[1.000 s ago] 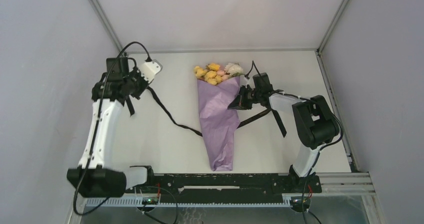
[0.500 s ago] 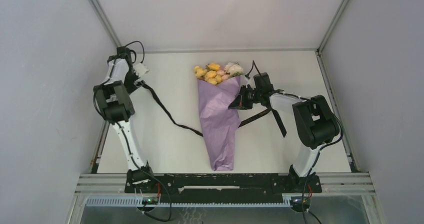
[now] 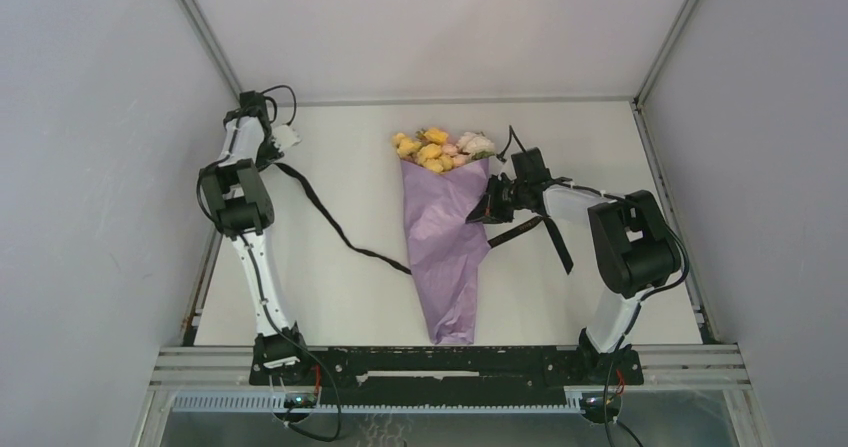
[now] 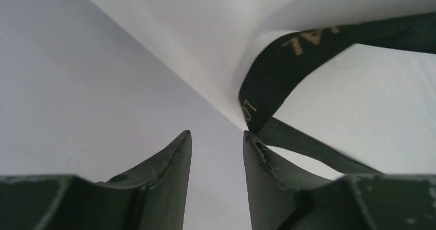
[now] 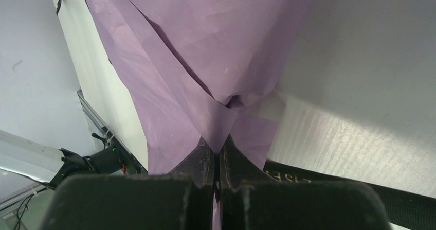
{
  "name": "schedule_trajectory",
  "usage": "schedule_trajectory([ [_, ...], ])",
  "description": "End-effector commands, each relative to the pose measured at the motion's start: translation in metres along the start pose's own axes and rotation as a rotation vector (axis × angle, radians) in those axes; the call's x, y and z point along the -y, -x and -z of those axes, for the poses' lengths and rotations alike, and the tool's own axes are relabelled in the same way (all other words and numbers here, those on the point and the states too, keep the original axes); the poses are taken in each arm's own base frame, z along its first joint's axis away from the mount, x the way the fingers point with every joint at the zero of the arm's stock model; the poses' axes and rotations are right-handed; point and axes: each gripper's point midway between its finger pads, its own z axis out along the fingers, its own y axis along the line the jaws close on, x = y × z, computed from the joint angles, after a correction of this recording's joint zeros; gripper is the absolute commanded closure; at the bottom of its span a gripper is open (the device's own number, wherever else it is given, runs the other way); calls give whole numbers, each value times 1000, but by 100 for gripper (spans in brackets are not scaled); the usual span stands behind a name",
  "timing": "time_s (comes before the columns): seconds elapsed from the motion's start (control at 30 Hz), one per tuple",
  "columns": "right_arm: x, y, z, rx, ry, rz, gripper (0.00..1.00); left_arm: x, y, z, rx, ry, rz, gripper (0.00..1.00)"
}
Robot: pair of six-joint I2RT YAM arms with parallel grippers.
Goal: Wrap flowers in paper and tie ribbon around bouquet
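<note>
Nearest you, the narrow tip of the bouquet is resting on the table just ahead of the arm bases, and the cone is widening away from you. Midway up, the ribbon seems to be passing under the cone, with one length trailing off to the far left and a shorter one coming out on the right.

On that right side, your right claw is pinching fully closed on a loose flap of the paper at the cone's edge. That is holding the wrap together, so don't be relaxing it.

Farther off, in the far left corner close to the wall, your left claw is standing partly open with nothing between its fingers. The ribbon's end is looping just beyond the right fingertip, outside the gap. You cannot tell whether it is touching.

I judge you are regrasping the ribbon. Be shifting the left claw sideways until the flat band is sitting squarely between the pads, then be closing on it near its end. While drawing it over the cone, be pulling gently so the bouquet is not sliding and the paper is not tearing at the right claw.

Farthest away, the flowers are showing at the wide mouth.
</note>
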Motion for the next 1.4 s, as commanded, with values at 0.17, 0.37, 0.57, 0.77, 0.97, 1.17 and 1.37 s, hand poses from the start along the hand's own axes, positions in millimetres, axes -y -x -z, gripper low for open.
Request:
schedule_trajectory([
  [0.17, -12, 23, 17, 75, 7, 57, 100, 23, -2, 29, 66, -83, -87, 46],
  [0.37, -12, 23, 17, 71, 6, 64, 100, 59, -3, 55, 132, -262, -105, 31],
  [0.57, -11, 22, 17, 70, 2, 65, 100, 58, -7, 31, 65, -229, -69, 25],
  [0.77, -10, 21, 19, 68, -5, 70, 100, 31, -12, 1, -13, -112, 2, 38],
  [0.97, -9, 20, 16, 62, -1, 61, 100, 50, -17, -8, -37, -163, 1, 82],
  [1.17, -14, 17, 11, 53, 18, 65, 100, 40, -7, 34, 84, -136, 171, 100],
  [1.37, -11, 15, 4, 36, 25, 67, 100, 79, 29, 178, 436, -185, 252, 100],
])
